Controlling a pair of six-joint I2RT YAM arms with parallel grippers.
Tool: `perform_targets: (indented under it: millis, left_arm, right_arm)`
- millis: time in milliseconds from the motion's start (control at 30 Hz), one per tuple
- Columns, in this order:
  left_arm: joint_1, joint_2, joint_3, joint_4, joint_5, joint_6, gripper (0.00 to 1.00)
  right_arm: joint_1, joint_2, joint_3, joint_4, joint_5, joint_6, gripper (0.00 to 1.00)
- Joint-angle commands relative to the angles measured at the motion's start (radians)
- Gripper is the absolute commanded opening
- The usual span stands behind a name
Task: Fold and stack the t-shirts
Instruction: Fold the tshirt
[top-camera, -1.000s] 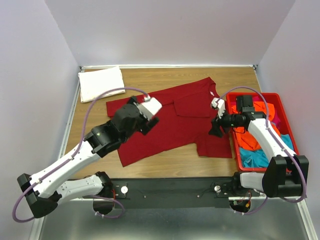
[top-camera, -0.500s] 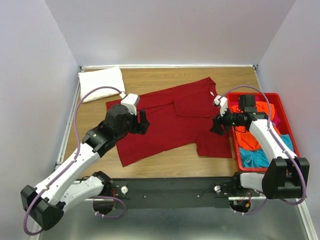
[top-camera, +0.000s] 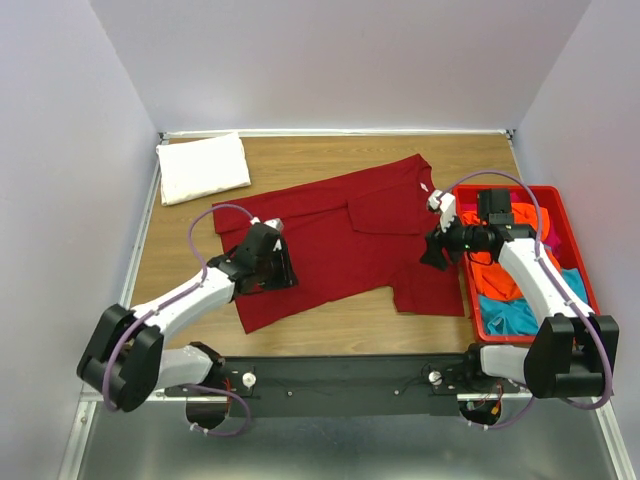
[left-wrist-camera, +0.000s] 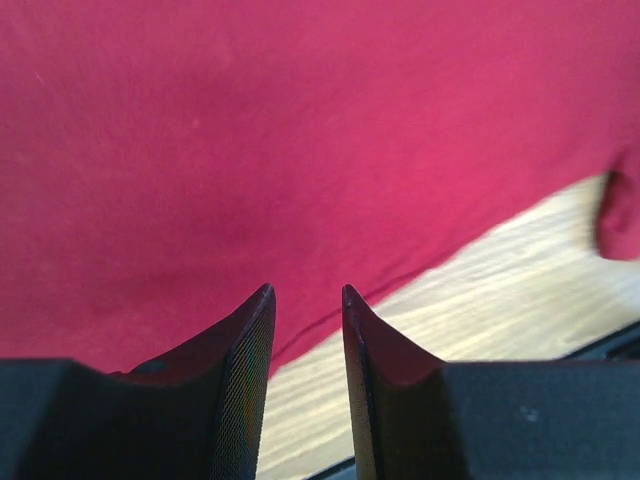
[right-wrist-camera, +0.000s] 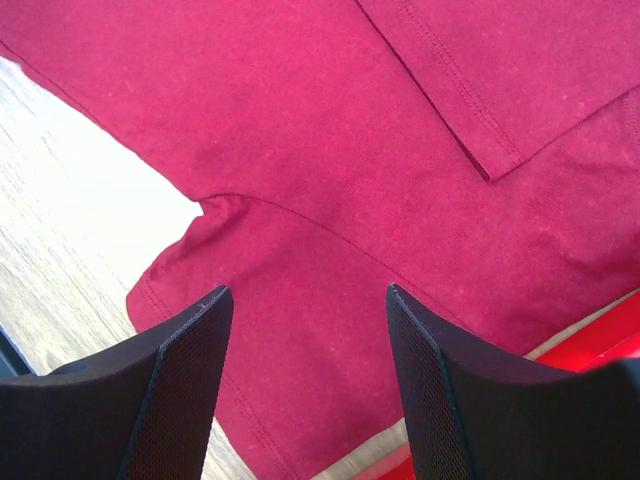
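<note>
A dark red t-shirt (top-camera: 340, 240) lies spread across the wooden table, one sleeve folded in over its chest. My left gripper (top-camera: 279, 272) is low over its left part near the front hem. In the left wrist view the left gripper (left-wrist-camera: 305, 292) has its jaws close together with a narrow gap; only the hem (left-wrist-camera: 420, 262) and wood show through it. My right gripper (top-camera: 432, 254) hovers open over the shirt's right sleeve (right-wrist-camera: 230, 330), nothing between its fingers. A folded white t-shirt (top-camera: 203, 166) lies at the back left.
A red plastic bin (top-camera: 503, 189) stands at the right edge, holding crumpled orange (top-camera: 500, 281), teal (top-camera: 515, 316) and magenta (top-camera: 546, 226) shirts. The right arm reaches over the bin's left wall. Bare wood (top-camera: 330, 325) shows in front of the shirt.
My left arm has dropped low to the shirt's near left part, and its jaws have narrowed. The right gripper has stayed almost still.
</note>
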Motion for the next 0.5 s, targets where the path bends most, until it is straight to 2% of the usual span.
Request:
perform_targets:
  millis: [0,100,267,300,333,467]
  left_arm:
    - [0.013,0.061,-0.043,0.131,0.036,-0.087,0.40]
    - [0.031,0.104,-0.055,0.151,0.017,-0.115,0.40]
    - [0.127,0.184,-0.083,0.101,-0.009,-0.141,0.38]
    - [0.150,0.192,-0.091,0.111,0.008,-0.132,0.36]
    - [0.170,0.201,-0.115,0.127,0.040,-0.129,0.29]
    - [0.270,0.202,-0.132,0.139,0.118,-0.132,0.29]
  right_arm:
    - [-0.006,-0.011,-0.004,0.011,0.013,0.013,0.70]
    - [-0.008,-0.009,-0.003,0.012,0.013,0.013,0.70]
    - [-0.006,-0.009,-0.003,0.011,0.008,0.015,0.70]
    - [-0.006,-0.011,-0.003,0.011,0.007,0.015,0.70]
    - [-0.006,-0.012,-0.003,0.012,0.007,0.015,0.70]
    - [-0.006,-0.018,-0.001,0.012,0.005,0.017,0.70]
